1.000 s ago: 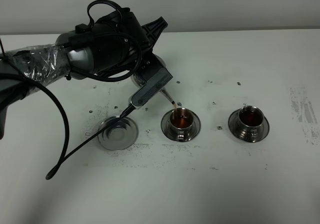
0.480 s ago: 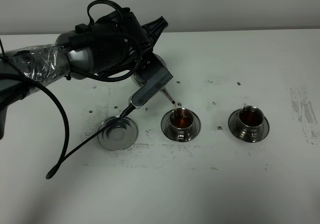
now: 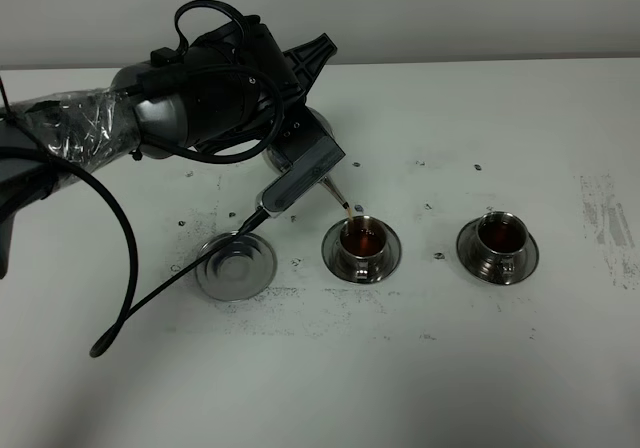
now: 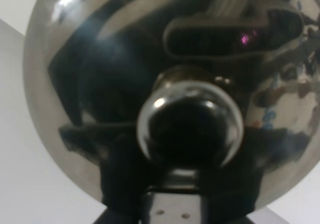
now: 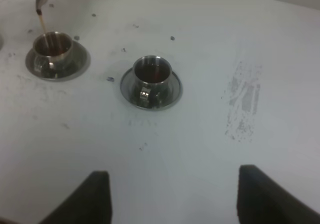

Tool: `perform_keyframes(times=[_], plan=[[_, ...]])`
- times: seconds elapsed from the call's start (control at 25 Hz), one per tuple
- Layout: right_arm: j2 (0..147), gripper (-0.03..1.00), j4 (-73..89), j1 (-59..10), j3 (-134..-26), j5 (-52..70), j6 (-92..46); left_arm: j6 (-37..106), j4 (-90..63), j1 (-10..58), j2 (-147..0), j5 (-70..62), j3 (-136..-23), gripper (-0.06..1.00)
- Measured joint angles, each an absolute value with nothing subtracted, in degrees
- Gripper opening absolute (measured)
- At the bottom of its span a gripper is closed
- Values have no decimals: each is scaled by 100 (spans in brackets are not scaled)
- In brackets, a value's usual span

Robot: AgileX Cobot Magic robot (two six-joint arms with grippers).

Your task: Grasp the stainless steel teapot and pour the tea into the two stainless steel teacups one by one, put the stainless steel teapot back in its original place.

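My left gripper [image 3: 300,163] is shut on the stainless steel teapot [image 3: 318,125] and holds it tilted above the table. Its thin spout [image 3: 337,194] pours brown tea into the middle teacup [image 3: 362,240], which stands on its saucer. The left wrist view is filled by the teapot's domed lid [image 4: 100,59] and knob [image 4: 190,121]. The second teacup [image 3: 498,238] stands to the right with tea in it. The empty round saucer [image 3: 236,265] lies to the left. My right gripper [image 5: 172,199] is open and empty, back from both teacups [image 5: 50,46] [image 5: 152,76].
A black cable [image 3: 130,298] hangs from the left arm and trails across the table to the front left. Dark specks and a grey scuff [image 3: 610,223] mark the white table top. The table's far edge runs along the back.
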State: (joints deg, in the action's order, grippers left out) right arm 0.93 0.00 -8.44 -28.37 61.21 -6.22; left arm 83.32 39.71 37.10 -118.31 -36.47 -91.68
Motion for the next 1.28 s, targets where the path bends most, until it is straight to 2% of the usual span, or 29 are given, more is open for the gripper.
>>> perform_keyframes(times=[1.28], plan=[[93,52,0,-844,-2837,6121,-622,8352,4120,3834,-11888,-3532,-9168,17]])
